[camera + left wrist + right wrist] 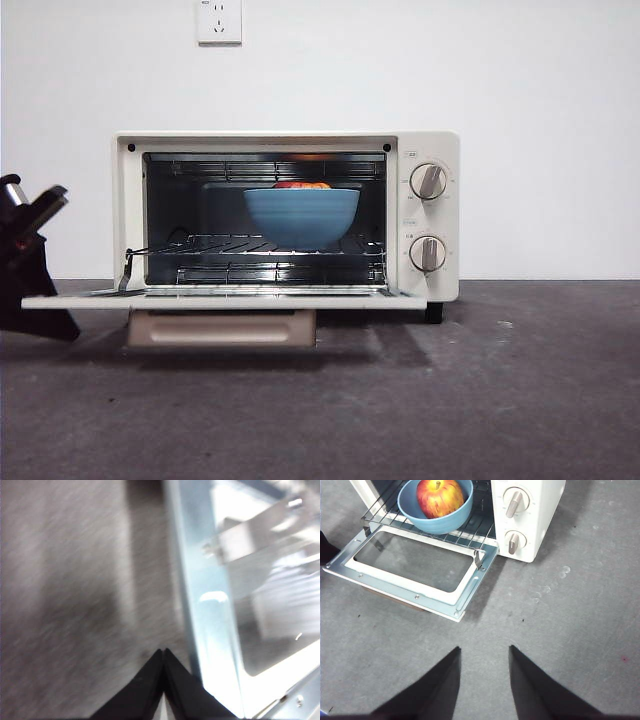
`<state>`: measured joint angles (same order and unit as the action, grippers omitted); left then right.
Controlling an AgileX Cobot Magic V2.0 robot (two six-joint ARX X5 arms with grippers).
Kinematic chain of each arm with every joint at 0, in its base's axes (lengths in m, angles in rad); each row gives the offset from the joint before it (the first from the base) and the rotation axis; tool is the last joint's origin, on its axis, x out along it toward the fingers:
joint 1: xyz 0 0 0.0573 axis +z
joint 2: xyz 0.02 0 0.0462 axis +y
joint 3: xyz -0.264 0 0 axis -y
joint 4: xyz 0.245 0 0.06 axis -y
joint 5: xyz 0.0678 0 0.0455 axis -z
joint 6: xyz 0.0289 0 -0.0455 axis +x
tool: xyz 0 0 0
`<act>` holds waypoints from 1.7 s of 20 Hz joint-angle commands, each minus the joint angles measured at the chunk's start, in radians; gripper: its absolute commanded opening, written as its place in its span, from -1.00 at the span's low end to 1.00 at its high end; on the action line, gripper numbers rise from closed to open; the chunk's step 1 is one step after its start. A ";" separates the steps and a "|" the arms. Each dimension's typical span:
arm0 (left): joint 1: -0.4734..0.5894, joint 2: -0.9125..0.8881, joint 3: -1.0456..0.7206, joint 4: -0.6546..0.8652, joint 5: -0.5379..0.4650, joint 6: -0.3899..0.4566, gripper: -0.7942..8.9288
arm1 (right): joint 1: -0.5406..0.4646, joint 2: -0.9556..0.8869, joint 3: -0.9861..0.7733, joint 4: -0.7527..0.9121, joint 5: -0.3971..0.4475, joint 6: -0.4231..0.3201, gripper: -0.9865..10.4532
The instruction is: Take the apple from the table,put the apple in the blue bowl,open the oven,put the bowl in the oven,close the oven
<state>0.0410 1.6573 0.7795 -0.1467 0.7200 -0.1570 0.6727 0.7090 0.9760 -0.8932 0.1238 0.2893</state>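
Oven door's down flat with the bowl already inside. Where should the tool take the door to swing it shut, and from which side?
Judging by its pose, push with shut fingers under the left side edge of the flat-lying cream-white oven door, coming from below and lifting. The left tool, jaws shut, sits right beside the door's side edge; the right tool, open, hangs back over the dark grey table.

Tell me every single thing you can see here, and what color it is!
oven: one, cream-white, on the table, door folded down open
blue bowl: one, blue, on the oven's wire rack
apple: one, red and yellow, inside the blue bowl
knobs: two, beige, on the oven's front
table: one, dark grey
wall socket: one, white, above the oven
left pincer: black, shut, beside the open door's edge
right pincer: black, open, over the table in front of the oven
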 commanded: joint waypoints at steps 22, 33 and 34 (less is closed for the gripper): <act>0.032 0.003 0.013 0.628 0.137 -0.464 -0.82 | 0.008 0.006 0.009 0.002 -0.003 0.025 -0.56; -0.081 -0.573 0.013 0.036 -0.174 -0.119 -0.82 | 0.008 0.008 -0.042 0.251 -0.088 -0.101 -0.56; -0.100 -0.636 0.013 -0.021 -0.217 -0.093 -0.82 | 0.008 0.008 -0.078 0.313 -0.117 -0.101 -0.56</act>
<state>-0.0593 1.0264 0.7795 -0.1623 0.5144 -0.3134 0.6724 0.7074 0.8940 -0.5869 0.0090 0.2050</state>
